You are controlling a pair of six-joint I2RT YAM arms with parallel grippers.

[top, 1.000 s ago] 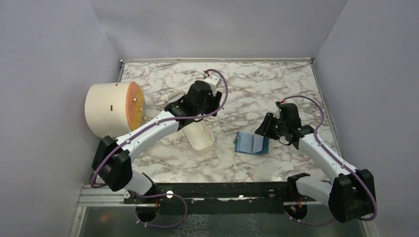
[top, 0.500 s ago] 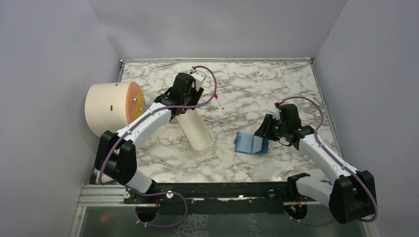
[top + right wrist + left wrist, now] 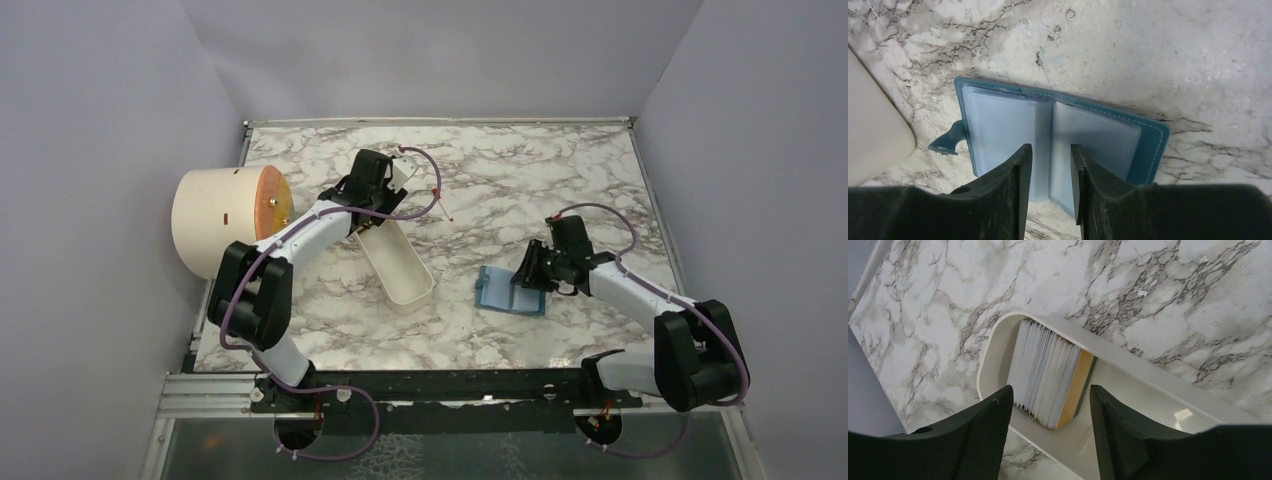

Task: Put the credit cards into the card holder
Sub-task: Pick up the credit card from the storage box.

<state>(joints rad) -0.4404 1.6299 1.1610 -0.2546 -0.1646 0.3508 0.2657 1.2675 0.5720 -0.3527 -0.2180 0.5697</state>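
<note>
The credit cards stand on edge at the end of a white stack (image 3: 1040, 370) in the long white tray (image 3: 1148, 367): a yellow-orange card (image 3: 1075, 390), with a dark grey card (image 3: 1087, 387) behind it. My left gripper (image 3: 1051, 405) hovers open above this stack, one finger on each side. The teal card holder (image 3: 998, 125) lies spread open on the marble, pale blue pockets up. My right gripper (image 3: 1050, 160) is over its centre fold, jaws narrowly open with nothing between them. In the top view the card holder (image 3: 497, 292) lies just left of the right gripper (image 3: 527, 275).
A cream cylinder (image 3: 215, 220) with a round orange face lies at the table's left edge. The white tray (image 3: 405, 275) runs diagonally between the arms, its near end a short way left of the card holder. Grey walls close in three sides.
My left arm has swung back and left to the tray's far end, its jaws widening slightly. My right arm has moved lower onto the card holder.
</note>
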